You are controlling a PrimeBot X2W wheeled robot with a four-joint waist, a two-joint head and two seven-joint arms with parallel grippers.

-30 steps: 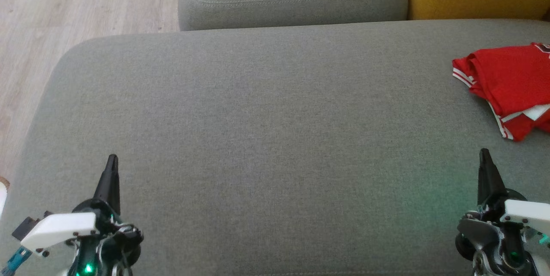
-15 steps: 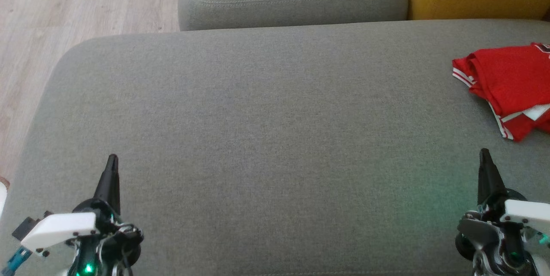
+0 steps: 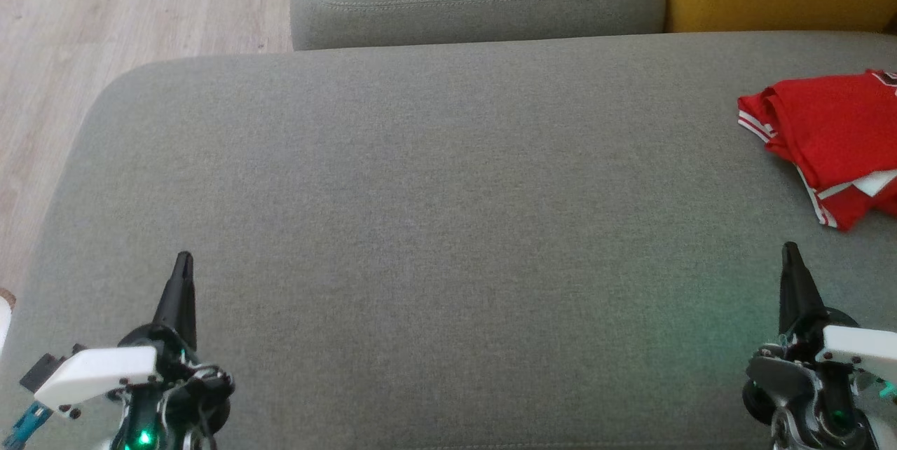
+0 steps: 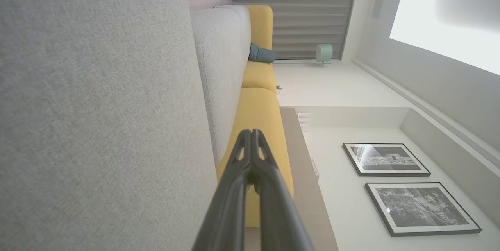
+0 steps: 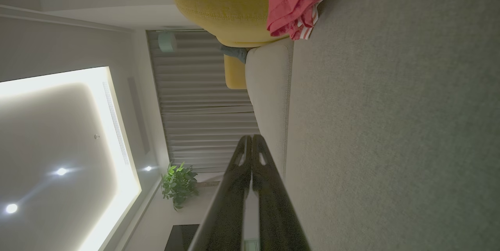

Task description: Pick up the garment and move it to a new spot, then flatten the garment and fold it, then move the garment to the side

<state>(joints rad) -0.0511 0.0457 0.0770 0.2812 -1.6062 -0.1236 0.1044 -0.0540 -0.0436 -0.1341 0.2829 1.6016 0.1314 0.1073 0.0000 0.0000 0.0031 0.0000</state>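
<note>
Changes entered over the last second, head view: none.

- Red garment [image 3: 827, 134]: no shift in place, outline or folds on the grey sofa seat cushion [image 3: 434, 191].
- Left gripper [image 3: 183, 258]: no move in any direction; jaws pressed together as before.
- Right gripper [image 3: 790, 249]: no move in any direction; jaws pressed together as before.
- Camera framing: no shift; the cushion edges fall at the same lines in each picture.

The earlier wrist views are not on file, so no comparison is entered for them.
</note>
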